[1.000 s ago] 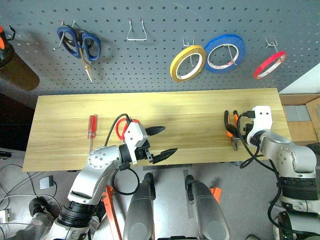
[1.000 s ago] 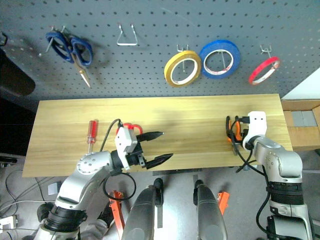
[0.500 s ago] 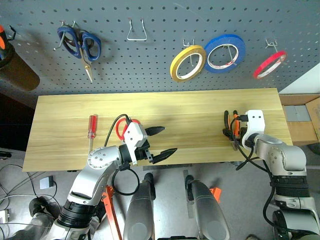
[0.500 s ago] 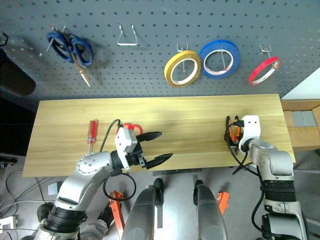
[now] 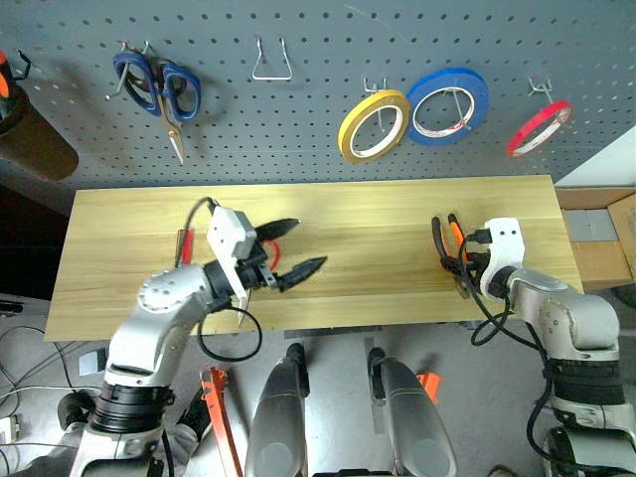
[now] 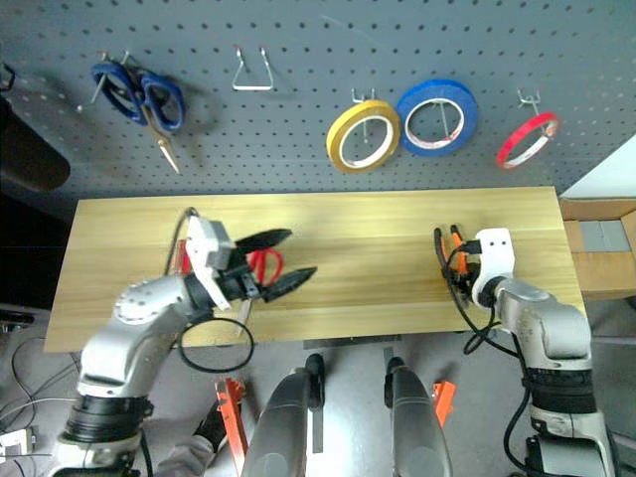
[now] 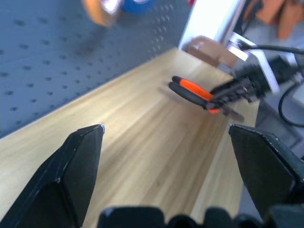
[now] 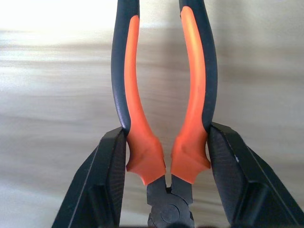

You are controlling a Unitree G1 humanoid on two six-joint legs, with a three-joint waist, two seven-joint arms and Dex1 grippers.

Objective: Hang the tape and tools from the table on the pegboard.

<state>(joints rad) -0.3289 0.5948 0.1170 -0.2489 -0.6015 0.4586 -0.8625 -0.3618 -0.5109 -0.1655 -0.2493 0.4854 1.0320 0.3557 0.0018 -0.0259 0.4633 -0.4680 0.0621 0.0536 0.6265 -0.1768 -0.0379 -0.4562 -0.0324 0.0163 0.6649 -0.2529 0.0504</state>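
Three tape rolls on the pegboard [image 5: 298, 109]: yellow roll [image 5: 374, 125], blue roll [image 5: 447, 103], red tape ring [image 5: 537, 128]; two scissors: blue-handled scissors [image 5: 159, 91], red-handled scissors [image 6: 262, 266]; one pliers [image 5: 449, 248]; one screwdriver [image 5: 183, 245]; one table [image 5: 378, 234].

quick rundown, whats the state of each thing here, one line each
red tape: hung on a pegboard hook
yellow tape: hung on a hook
blue tape: hung on a hook
blue scissors: hung, blades down
wire hook: empty
pliers: just off the table, held between the right gripper fingers at the handle base
red scissors: flat on the table
screwdriver: flat on the table
left gripper: open, empty
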